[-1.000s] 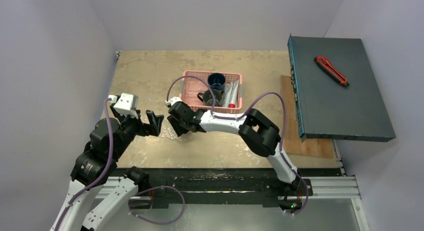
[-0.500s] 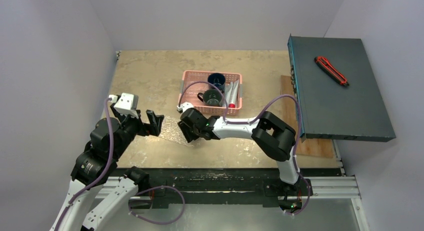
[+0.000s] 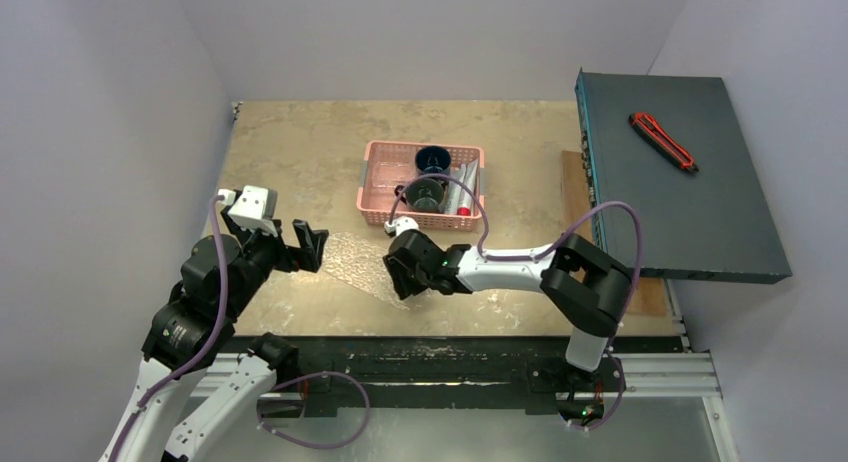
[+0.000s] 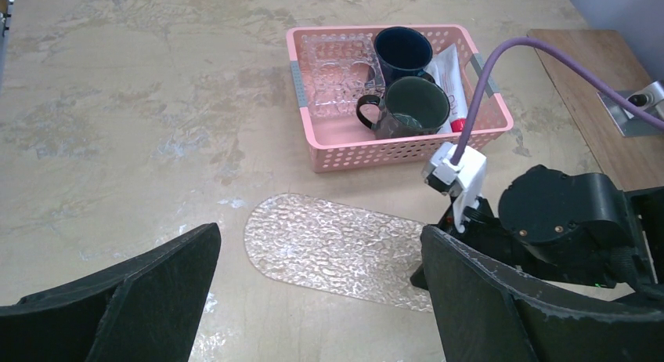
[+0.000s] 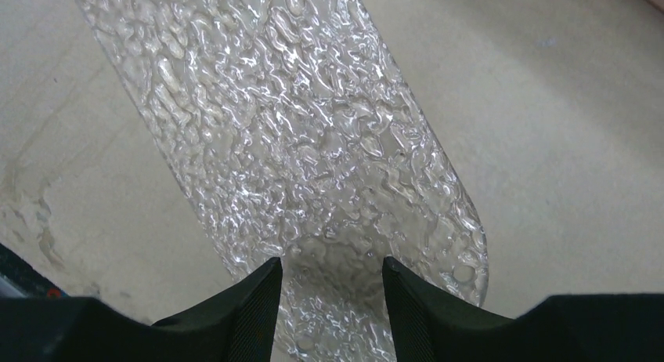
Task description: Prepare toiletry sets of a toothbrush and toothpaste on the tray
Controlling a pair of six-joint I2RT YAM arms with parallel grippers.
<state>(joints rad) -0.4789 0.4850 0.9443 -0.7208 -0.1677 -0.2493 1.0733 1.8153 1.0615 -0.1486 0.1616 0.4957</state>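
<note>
Clear embossed plastic tray with rounded ends (image 4: pixel 337 244) lies flat and bare on the beige tabletop (image 4: pixel 117 103), just in front of the pink mesh basket (image 4: pixel 391 152). We find the right gripper (image 5: pixel 329 264) low over its right end, jaws slightly parted; contact we cannot confirm. Flat silver-grey toothpaste tubes (image 3: pixel 462 187) lie in the basket beside two dark mugs (image 4: pixel 413 103); brushes we cannot make out. The left gripper (image 4: pixel 319 248) hovers near the tray's left end, jaws wide apart and empty. We advise lifting the right jaws straight up, so the tray stays put, then taking a tube clear of the mugs.
</note>
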